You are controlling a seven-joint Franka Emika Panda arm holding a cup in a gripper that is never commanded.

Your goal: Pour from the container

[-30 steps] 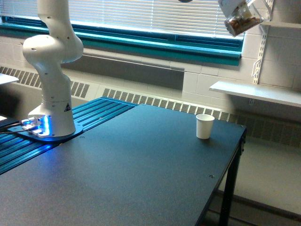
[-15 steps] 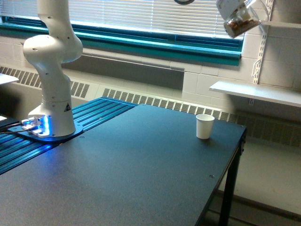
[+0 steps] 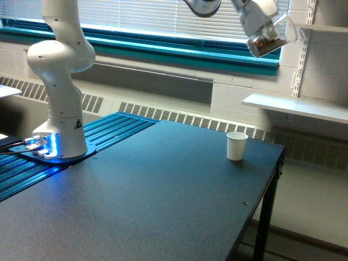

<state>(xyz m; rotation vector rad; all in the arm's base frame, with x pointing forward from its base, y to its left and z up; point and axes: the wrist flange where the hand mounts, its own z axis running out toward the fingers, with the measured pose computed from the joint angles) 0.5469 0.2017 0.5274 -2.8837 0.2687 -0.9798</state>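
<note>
High in the exterior view, my gripper (image 3: pixel 260 22) is shut on the container (image 3: pixel 267 39), a small clear cup with brown contents at its bottom. The cup is tilted and hangs far above the table, up and slightly to the exterior view's right of a white paper cup (image 3: pixel 236 145). That white cup stands upright near the table's far right corner. The gripper's fingers are mostly hidden behind its white body and the clear cup.
The black table (image 3: pixel 163 196) ends at an edge on the exterior view's right. The arm's white base (image 3: pixel 58 109) stands at the left with blue lights at its foot. A white wall shelf (image 3: pixel 299 106) and window blinds are behind.
The gripper and the clear cup have moved down and toward the exterior view's left, and more of the arm's wrist has come into view at the top. The white cup has not moved.
</note>
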